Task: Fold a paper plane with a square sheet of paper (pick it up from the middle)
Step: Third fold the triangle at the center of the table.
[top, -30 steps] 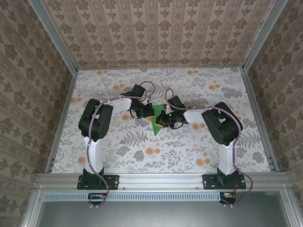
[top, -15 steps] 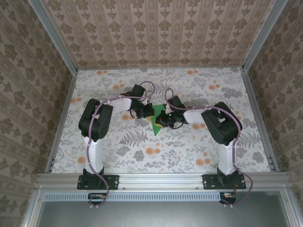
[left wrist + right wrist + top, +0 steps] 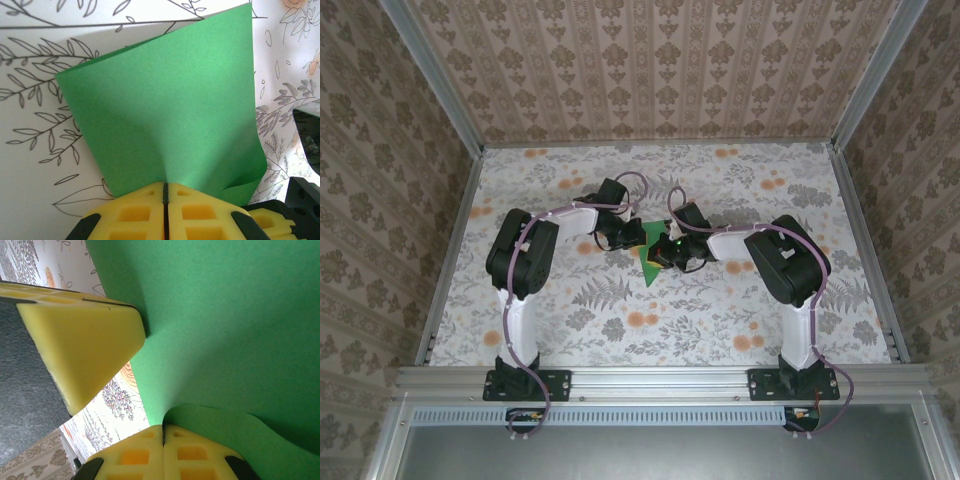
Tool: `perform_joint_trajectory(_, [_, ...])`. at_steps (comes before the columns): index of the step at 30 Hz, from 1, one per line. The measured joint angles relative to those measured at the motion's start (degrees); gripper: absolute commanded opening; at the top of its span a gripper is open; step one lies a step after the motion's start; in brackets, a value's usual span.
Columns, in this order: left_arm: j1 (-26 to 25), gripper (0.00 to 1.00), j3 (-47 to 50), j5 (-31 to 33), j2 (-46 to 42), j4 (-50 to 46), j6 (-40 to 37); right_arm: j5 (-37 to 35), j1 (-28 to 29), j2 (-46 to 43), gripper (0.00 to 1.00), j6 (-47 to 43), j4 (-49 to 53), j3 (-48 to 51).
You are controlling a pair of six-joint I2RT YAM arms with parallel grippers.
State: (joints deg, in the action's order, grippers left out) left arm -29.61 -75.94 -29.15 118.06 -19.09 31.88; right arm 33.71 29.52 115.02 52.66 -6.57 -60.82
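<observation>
Left gripper [image 3: 164,192], right [image 3: 163,434] pinch sheet [image 3: 170,110] (folded).

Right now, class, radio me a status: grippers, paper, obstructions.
Left gripper shut on paper. Right gripper shut on paper. Paper bent, curling. Left fingers crowd right grip.

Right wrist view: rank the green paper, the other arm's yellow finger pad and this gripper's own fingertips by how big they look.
1. green paper
2. left gripper's yellow finger pad
3. right gripper's own fingertips, cut off by the frame edge
All sit close to the lens, so true sizes stay unsure.
</observation>
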Motion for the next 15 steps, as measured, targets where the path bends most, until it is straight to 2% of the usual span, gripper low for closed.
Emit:
perform_joint_trajectory(7, [0.02,0.13,-0.22,0.22,0.0,-0.31,0.0,-0.04,0.0,0.0,0.12,-0.22,0.09,0.0])
perform_joint_trajectory(15, [2.38,0.25,1.44,1.7,-2.8,-0.85,1.53,0.42,0.02,-0.07,0.31,-0.59,-0.61,-0.68])
